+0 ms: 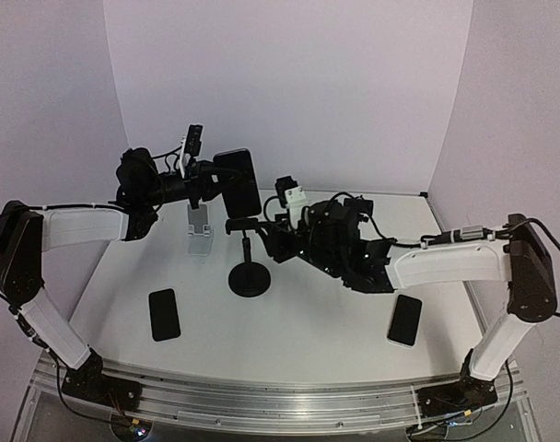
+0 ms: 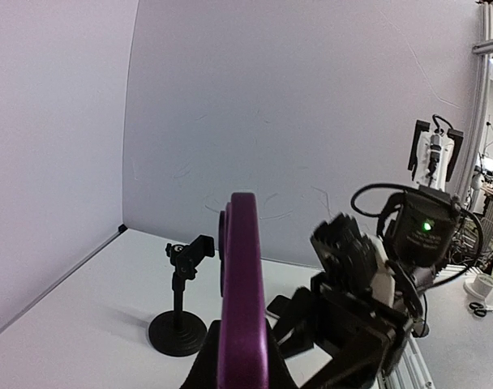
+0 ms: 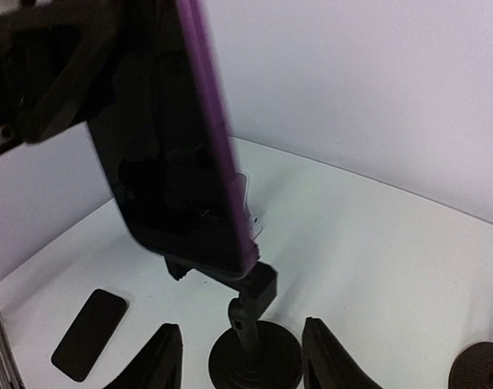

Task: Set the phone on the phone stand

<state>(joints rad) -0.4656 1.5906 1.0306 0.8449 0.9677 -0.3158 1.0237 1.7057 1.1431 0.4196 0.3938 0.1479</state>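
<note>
Both grippers sit at the black phone stand: the left gripper pinches the purple-edged phone upright between its jaws (lower edge at the stand's clamp, contact unclear), while the right gripper has its jaws spread, the stand's post standing between them.

The white table carries a black phone stand mid-table and a clear stand behind it. Lying flat are a dark phone front-left and a second phone front-right.
</note>
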